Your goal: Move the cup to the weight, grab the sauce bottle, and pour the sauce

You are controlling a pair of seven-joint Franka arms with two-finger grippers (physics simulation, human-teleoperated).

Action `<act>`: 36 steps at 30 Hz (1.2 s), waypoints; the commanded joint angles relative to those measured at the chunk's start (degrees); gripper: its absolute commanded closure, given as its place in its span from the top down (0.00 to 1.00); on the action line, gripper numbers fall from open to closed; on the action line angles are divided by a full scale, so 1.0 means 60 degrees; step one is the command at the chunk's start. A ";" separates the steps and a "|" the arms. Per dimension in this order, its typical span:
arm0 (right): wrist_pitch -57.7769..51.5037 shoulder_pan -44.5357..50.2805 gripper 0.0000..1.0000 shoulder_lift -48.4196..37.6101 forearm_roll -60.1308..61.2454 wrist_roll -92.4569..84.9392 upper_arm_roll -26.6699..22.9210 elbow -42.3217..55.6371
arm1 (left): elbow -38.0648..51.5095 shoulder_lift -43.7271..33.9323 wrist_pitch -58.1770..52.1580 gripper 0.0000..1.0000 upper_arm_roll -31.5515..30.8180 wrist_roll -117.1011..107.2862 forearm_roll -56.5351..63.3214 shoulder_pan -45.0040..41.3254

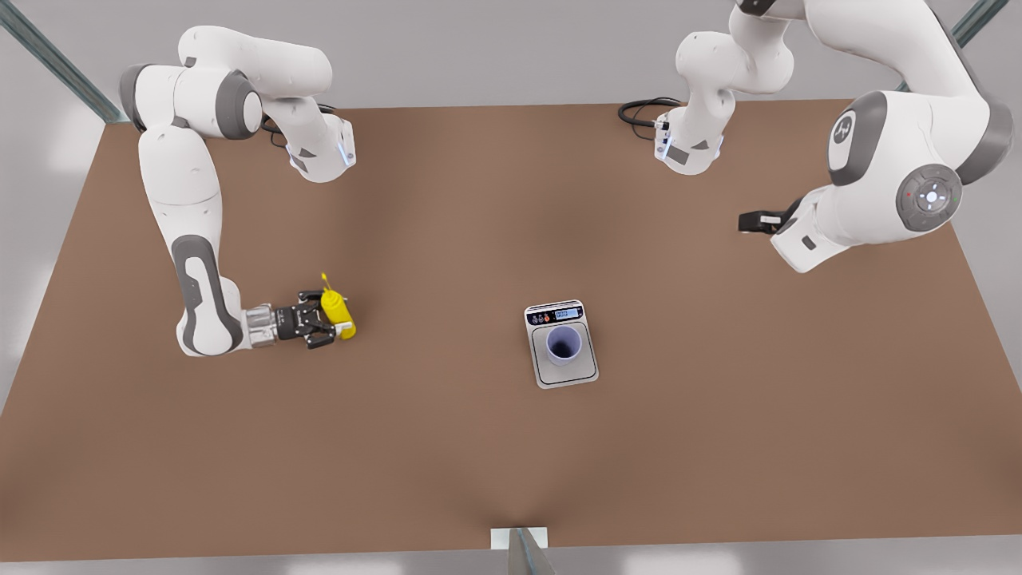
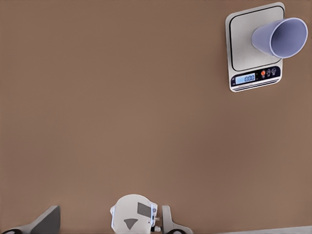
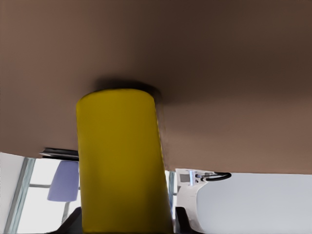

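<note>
Already the cup [image 1: 563,343] sits on the weight [image 1: 585,375], ready for sauce. My right gripper [image 1: 329,321] brackets the upright sauce bottle [image 1: 335,310], fingers apparently closed on it; my left gripper [image 1: 750,221] waits aside, and I cannot tell its opening.

From my right wrist camera the bright yellow cylindrical sauce bottle [image 3: 119,161] runs off the frame's edge, nozzle unseen. The lavender-blue tapered cup [image 3: 63,181] behind it is partly hidden. I can't read the silver-grey flat scale's [image 1: 579,369] display in this view.

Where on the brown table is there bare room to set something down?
Bare: the wide brown tabletop between the yellow squeeze bottle in the right pincer and the silver-grey scale carrying the lavender cup. The left pincer waits above the table.
</note>
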 commanded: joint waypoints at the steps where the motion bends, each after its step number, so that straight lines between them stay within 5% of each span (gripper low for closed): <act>1: -0.0009 0.0000 0.30 -0.0001 0.0000 0.0000 0.0000 0.0006 | 0.0000 0.0006 -0.0014 1.00 0.0001 0.0001 -0.0003 0.0002; 2: -0.0024 -0.0015 0.21 -0.0030 0.0000 -0.0088 0.0000 0.0021 | 0.0000 0.0006 0.0001 1.00 0.0001 0.0001 -0.0003 0.0002; 7: -0.0229 0.0000 0.21 -0.0235 0.0014 0.0248 -0.0015 0.0417 | 0.0015 0.0021 0.0001 1.00 0.0001 0.0001 0.0012 0.0002; 13: 0.0883 0.1040 0.21 -0.1568 -0.0819 0.4420 0.0000 0.1836 | 0.0015 -0.0009 0.0001 1.00 -0.0028 -0.0130 -0.0003 0.0002; 19: 0.3359 0.1465 0.21 -0.1773 -0.3763 0.9784 0.2093 0.3566 | 0.0015 0.0035 0.0015 1.00 -0.0013 -0.0101 -0.0003 0.0002; 24: 0.5835 0.1611 0.21 -0.1715 -0.8246 1.2714 0.4453 0.3844 | 0.0015 0.0050 0.0015 1.00 -0.0013 -0.0057 -0.0003 0.0002; 30: 0.6626 0.2080 0.21 -0.1334 -1.0386 1.4839 0.5522 0.4284 | 0.0015 0.0035 0.0001 1.00 -0.0013 -0.0014 -0.0003 0.0002; 36: 0.7651 0.2578 0.21 -0.0060 -1.1089 1.6025 0.5610 0.6071 | 0.0015 0.0035 0.0015 1.00 -0.0013 0.0016 -0.0076 0.0002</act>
